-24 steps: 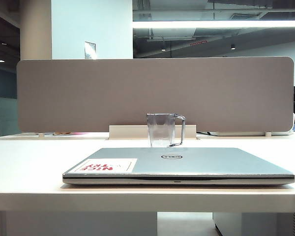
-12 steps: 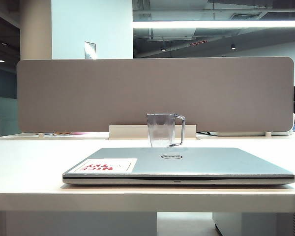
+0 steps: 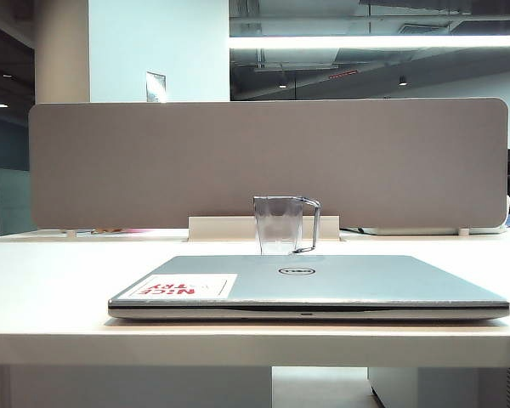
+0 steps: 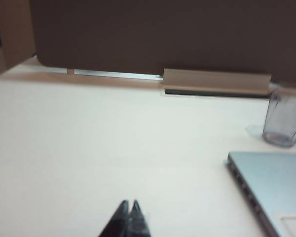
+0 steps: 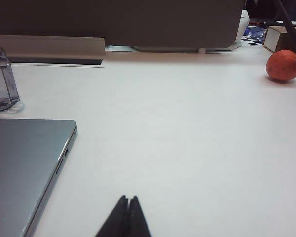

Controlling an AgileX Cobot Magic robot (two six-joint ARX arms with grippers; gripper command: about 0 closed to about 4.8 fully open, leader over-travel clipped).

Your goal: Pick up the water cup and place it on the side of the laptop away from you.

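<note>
Clear grey water cup (image 3: 280, 224) stood upright on the table, just behind the closed laptop (image 3: 314, 285). Left gripper (image 4: 129, 208) and right gripper (image 5: 128, 202) hung pinched together over bare table beside the laptop, holding nothing.

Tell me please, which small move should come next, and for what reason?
Probably none with the cup: the water cup already stands upright on the table behind the laptop, on its far side. The left pincer and right pincer are both shut, empty and over bare table. Keeping them back seems best.
</note>
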